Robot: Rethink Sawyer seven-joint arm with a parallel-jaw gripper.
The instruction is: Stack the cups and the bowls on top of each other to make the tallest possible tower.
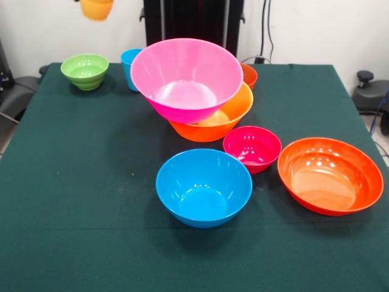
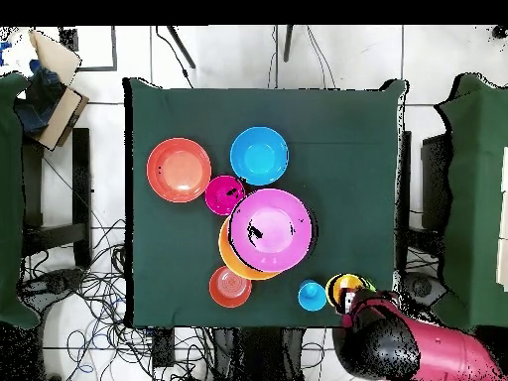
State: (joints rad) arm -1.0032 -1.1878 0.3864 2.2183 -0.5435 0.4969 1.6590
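Note:
A yellow-orange cup (image 1: 97, 8) hangs in the air above the small green bowl (image 1: 85, 71) at the table's far left. In the overhead view this cup (image 2: 344, 289) sits at the end of my red and black arm, so my gripper (image 2: 350, 302) is shut on it; the fingers themselves are hidden. A blue cup (image 1: 129, 67) stands beside the green bowl. The big pink bowl (image 1: 185, 79) lies tilted inside the big orange bowl (image 1: 213, 121). A small orange-red bowl (image 1: 249, 74) stands behind them. No green cup is in view.
A small magenta bowl (image 1: 251, 148), a medium blue bowl (image 1: 203, 187) and a wide red-orange bowl (image 1: 330, 175) stand apart on the green cloth (image 1: 73, 182) nearer the front. The robot's pedestal (image 1: 191, 21) stands at the far edge.

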